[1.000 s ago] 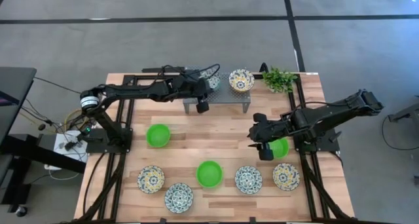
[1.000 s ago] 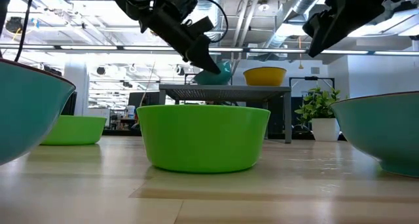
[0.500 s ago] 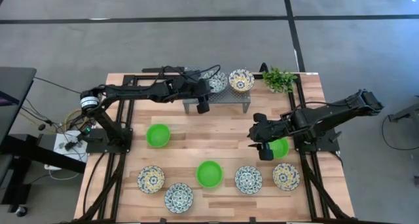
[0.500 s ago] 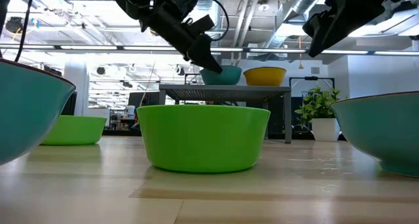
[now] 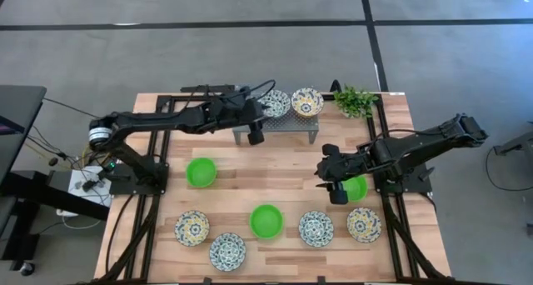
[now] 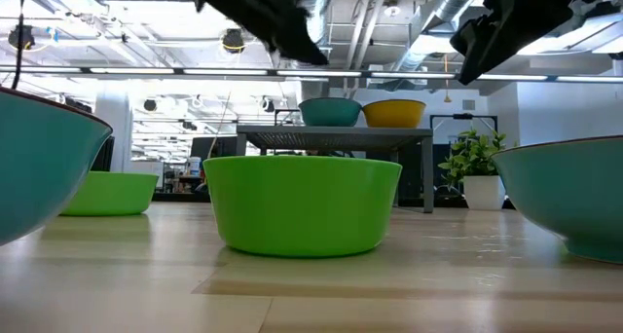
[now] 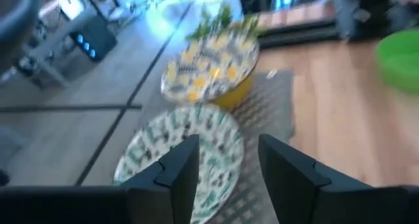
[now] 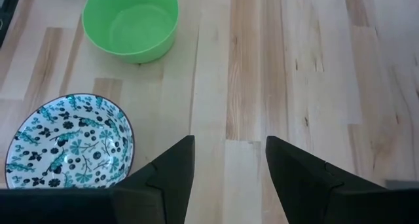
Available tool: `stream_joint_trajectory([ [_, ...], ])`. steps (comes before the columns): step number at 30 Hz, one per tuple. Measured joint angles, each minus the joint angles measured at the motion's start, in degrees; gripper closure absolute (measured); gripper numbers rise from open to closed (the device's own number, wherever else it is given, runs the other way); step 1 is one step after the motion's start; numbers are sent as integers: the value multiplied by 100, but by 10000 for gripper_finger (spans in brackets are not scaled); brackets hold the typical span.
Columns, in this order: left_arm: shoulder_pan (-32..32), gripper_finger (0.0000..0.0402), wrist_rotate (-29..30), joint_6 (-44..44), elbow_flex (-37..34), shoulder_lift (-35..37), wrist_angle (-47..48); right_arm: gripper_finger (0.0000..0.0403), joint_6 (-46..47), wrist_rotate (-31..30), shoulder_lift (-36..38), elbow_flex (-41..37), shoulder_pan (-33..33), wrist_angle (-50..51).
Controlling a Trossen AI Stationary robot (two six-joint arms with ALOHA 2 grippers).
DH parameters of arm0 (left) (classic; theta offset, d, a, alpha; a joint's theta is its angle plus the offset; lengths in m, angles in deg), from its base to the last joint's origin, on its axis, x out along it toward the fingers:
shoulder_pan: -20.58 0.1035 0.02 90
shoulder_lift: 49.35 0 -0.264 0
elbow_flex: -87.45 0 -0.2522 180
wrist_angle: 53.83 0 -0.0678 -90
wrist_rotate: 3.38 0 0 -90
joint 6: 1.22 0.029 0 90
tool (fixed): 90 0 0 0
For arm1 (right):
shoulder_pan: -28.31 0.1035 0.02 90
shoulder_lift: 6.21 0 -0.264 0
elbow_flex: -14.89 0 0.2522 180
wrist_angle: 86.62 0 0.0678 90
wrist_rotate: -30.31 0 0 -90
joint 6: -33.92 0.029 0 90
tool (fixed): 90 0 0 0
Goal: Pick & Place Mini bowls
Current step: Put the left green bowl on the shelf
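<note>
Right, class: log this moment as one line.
left gripper: open, above rack front | blue bowl, yellow bowl: on rack | right gripper: open, above table

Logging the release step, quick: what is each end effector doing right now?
Left end effector: open, empty, above the blue-patterned bowl on the rack.
Right end effector: open, empty, over bare table.

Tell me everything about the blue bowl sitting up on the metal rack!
The blue-patterned bowl is small and round, white inside with blue-green leafy prints, teal outside in the low view, glossy like ceramic. It sits upright on the grey perforated rack, at its middle, right beside the yellow-patterned bowl; whether they touch I cannot tell. The left pincer is open, next to it and not holding it.
</note>
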Motion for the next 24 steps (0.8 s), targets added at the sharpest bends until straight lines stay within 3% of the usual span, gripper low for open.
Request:
stream_joint_trajectory([
  [6, -770, 249, -8, -456, 2, 845, 1410, 218, 279, -2, 2, -24, 0, -42],
  [11, -1516, 250, -12, -2143, -160, 1389, 3055, 218, 290, -4, 0, -255, 0, -433],
  [15, -2159, 250, -54, -3752, -693, 1755, 3886, 218, 289, -9, 0, -445, 0, -823],
  [19, -2700, 250, -113, -5227, -1402, 2045, 4222, 218, 288, -11, 0, -599, -1, -1322],
  [24, -3072, 250, -119, -6101, -2187, 2196, 4260, 218, 99, -13, -2, -629, -26, -1713],
])
